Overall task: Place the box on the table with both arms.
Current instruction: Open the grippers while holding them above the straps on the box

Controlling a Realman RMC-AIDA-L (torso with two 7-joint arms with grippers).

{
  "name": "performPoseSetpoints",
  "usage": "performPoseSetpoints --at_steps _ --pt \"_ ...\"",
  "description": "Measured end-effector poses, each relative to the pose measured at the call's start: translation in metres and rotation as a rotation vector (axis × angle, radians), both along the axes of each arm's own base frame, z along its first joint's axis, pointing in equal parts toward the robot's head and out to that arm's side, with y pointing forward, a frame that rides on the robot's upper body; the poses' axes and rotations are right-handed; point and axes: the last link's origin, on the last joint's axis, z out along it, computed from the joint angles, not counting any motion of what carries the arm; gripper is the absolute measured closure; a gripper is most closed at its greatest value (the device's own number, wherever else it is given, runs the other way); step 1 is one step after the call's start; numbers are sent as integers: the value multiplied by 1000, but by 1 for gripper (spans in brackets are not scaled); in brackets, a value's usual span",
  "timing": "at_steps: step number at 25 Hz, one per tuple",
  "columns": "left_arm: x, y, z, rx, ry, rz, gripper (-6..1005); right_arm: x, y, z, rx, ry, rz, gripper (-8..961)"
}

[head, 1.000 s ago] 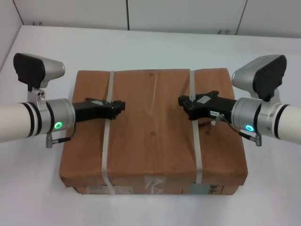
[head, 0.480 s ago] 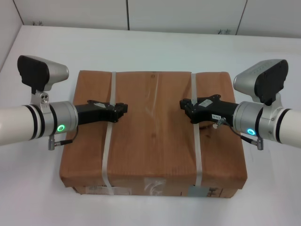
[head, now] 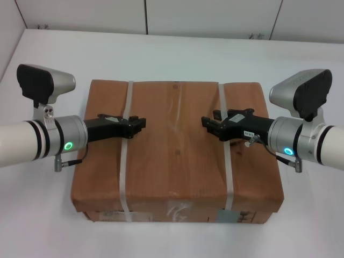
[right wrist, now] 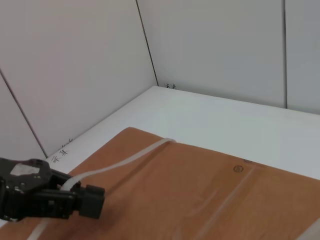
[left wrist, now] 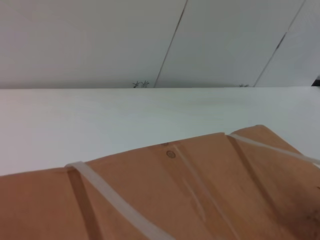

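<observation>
box: the box [head: 176, 150] sits flat on the white bench [head: 177, 54], labels and tape on its near side face, so it looks set down already.

what changed: compared with a second ago the right tool [head: 207, 124] has slid a bit further in toward the middle of the box top and now sits past the right strap [head: 225, 145]; the left tool [head: 141, 123] has barely shifted, still just inside the left strap [head: 124, 156]. The box itself hardly moved.

what that means: we'd guess the placing is basically done and the arms are letting go or repositioning, not carrying.

left tool state: just slightly apart and starting to open; honestly can't tell if it's hooked on the strap.

right tool state: a bit further apart and opening; same, can't tell about the strap.

hidden stuff: whether either tool touches the box top or hovers over it. The left wrist view shows only box top, straps, bench and back wall. The box's far, left and right sides are out of sight.
</observation>
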Motion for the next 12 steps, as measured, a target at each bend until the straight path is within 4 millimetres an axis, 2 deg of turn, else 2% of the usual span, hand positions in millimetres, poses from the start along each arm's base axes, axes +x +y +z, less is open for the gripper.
performPoseSetpoints --at_steps 6,9,12 --pt "0 -2 -2 -28 -3 10 830 0 -1 0 0 13 -12 443" --pt "1 -2 -2 -39 -6 18 653 1 -1 0 5 23 -24 345" --pt "2 -2 -3 -52 -6 27 520 2 -3 0 5 25 -28 262"
